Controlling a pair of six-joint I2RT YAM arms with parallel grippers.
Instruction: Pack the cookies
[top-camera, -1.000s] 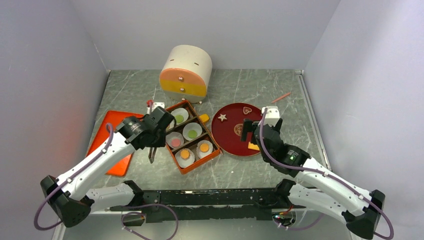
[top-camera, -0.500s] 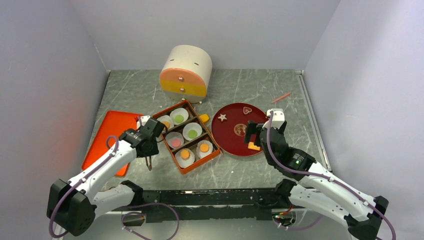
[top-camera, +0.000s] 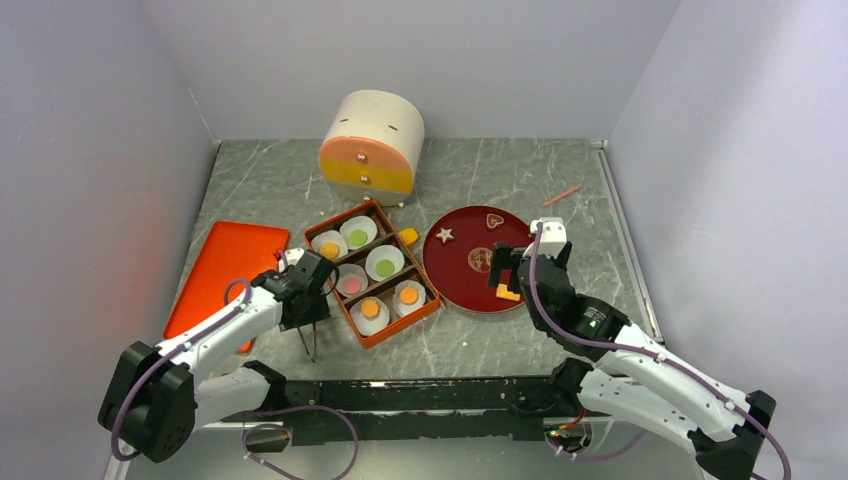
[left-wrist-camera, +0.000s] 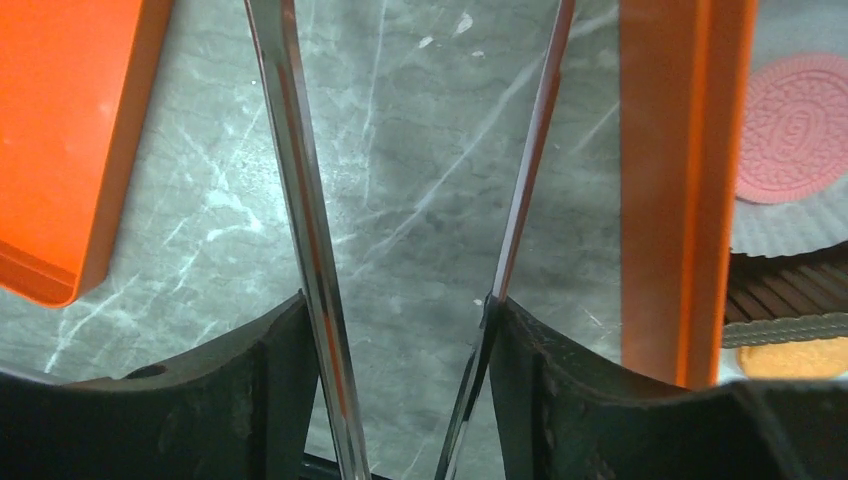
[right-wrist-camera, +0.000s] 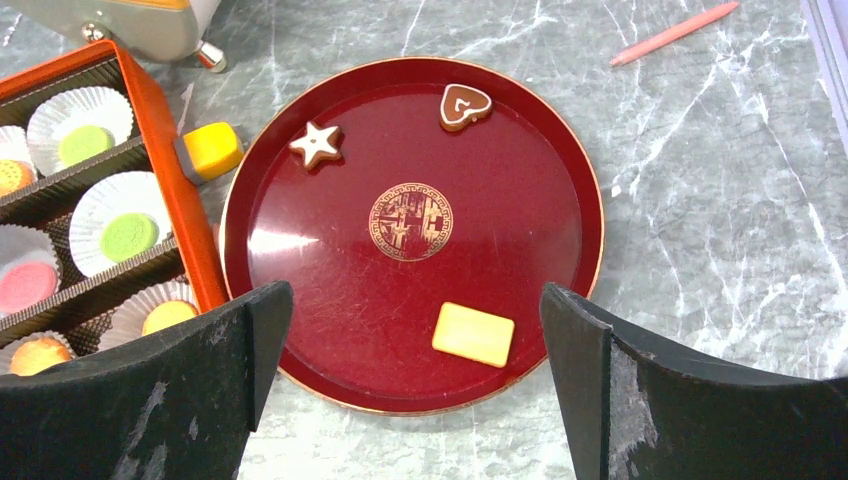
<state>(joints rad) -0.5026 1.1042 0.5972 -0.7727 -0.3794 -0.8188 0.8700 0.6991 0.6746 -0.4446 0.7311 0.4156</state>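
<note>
- At 9 o'clock from the orange box (top-camera: 406, 325), over bare table between it and a flat orange lid (top-camera: 215, 275), the left gripper (left-wrist-camera: 398, 310) is letting go of a pair of tweezers (left-wrist-camera: 310, 250).
- The prongs stand apart with nothing between them as far as they show, though the tips run out of the wrist view.
- In the top view the tweezers point toward 6 o'clock, away from the box. I judge this arm to be putting the tweezers down on the table.
- At 3 o'clock from the box, the right gripper (right-wrist-camera: 412, 300) hangs over the right side of the red plate (right-wrist-camera: 520, 200). Its fingers are wide apart and empty, probably lined up for a cookie below.
- The box is divided into rows, each holding white paper cups (right-wrist-camera: 90, 210) that keep the cookies (top-camera: 384, 265) separate.
- Six cups are filled: two green, one pink cookie (left-wrist-camera: 795, 130) and three orange.
- Three cookies wait unpacked on the plate:
  - a star (right-wrist-camera: 316, 144) at 11 o'clock
  - a heart (right-wrist-camera: 466, 104) at 1 o'clock
  - a yellow rectangle (right-wrist-camera: 473, 334) at 5 o'clock, nearest the open fingers and likely the next target
- The patterned round at the plate's centre is a printed emblem, not a cookie.
- A yellow block (right-wrist-camera: 212, 150) lies just beside the box wall.
- A pink stick (right-wrist-camera: 675, 33) lies well apart at 1 o'clock.
</note>
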